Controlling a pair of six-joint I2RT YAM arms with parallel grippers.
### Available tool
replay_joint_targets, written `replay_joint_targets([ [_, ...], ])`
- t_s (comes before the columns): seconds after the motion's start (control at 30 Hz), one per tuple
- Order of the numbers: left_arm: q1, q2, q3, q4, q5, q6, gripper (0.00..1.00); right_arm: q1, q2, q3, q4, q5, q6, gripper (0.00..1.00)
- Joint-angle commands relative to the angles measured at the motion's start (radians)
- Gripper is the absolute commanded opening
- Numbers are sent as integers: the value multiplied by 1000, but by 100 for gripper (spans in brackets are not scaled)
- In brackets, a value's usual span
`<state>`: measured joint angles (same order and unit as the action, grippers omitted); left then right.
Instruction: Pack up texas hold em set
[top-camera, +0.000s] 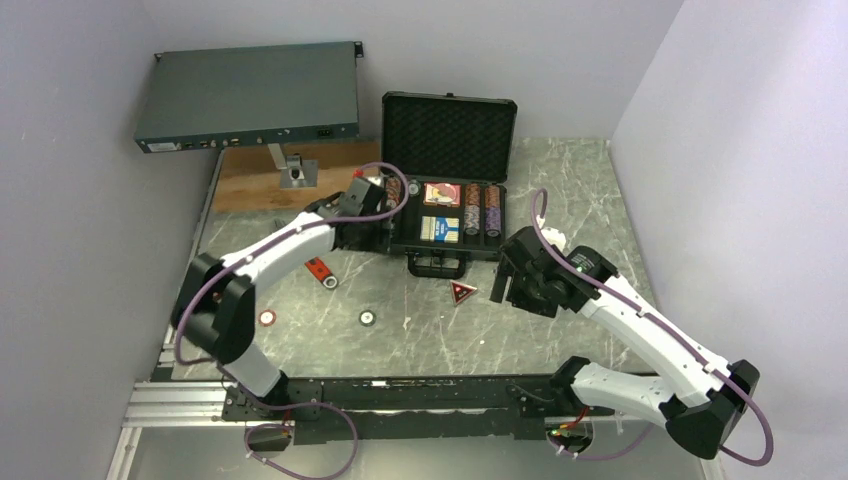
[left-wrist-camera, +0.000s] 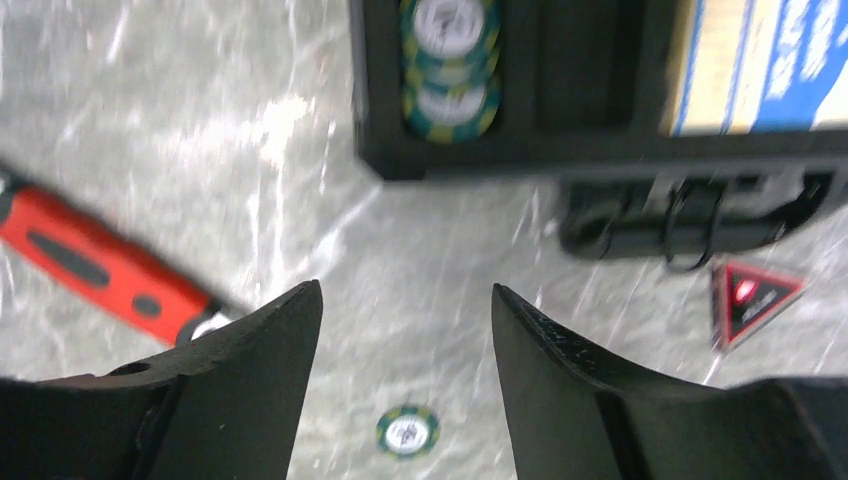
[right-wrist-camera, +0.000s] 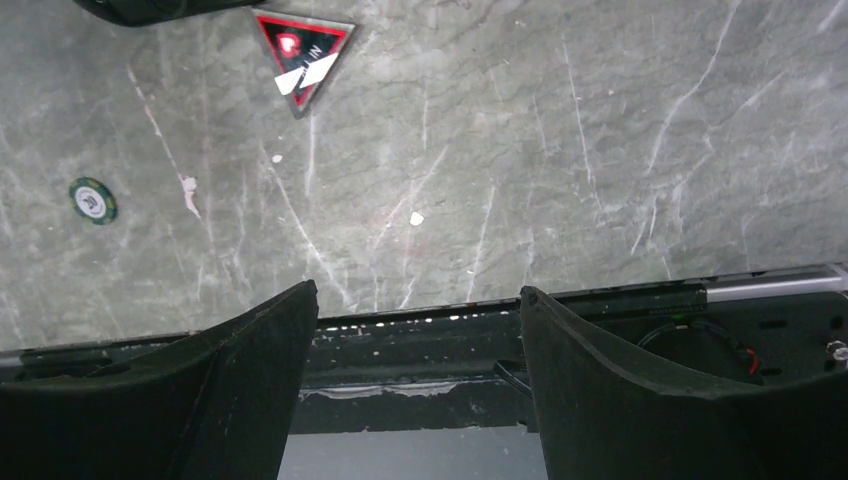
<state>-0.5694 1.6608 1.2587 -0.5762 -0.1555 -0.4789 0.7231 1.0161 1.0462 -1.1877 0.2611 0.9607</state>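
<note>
Green-striped round poker chip (left-wrist-camera: 407, 431) lies flat on the grey marbled desk (left-wrist-camera: 200, 150) beneath my left gripper (left-wrist-camera: 403, 290), jaws parted and empty, with the black foam-lined case (left-wrist-camera: 450, 155) ahead. Light, stiff and slick, I judge; I'd pinch across its rim.

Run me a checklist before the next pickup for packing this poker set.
1. Lid of the case up, slots reachable: ok.
2. The left gripper open and empty: ok.
3. The right gripper open and empty: ok.
4. All chips in the case: not ok; a green chip and a reddish chip lie loose on the table.
5. The red triangular token packed: not ok; it lies on the table near the case handle.
6. The red-handled wrench apart from both loose chips: ok.
</note>
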Motion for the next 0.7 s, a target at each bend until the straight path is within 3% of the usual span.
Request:
replay_joint_targets([
  [0.0, -54, -173, -159, 5, -33, 34, 69, -2, -10, -35, 10, 2, 18, 76],
  [0.17, -168, -303, -322, -32, -85, -63, 70, -2, 49, -45, 70, -16, -20, 76],
  [0.37, -295, -465, -526, 58, -76, -128, 68, -2, 126, -30, 135, -44, -55, 76],
  [0.53, -302, -430, -541, 54, -32, -166, 66, -2, 143, -18, 148, -49, -52, 75],
  [0.67, -327, -346, -511, 29, -81, -173, 65, 0, 129, -21, 143, -54, -41, 75],
])
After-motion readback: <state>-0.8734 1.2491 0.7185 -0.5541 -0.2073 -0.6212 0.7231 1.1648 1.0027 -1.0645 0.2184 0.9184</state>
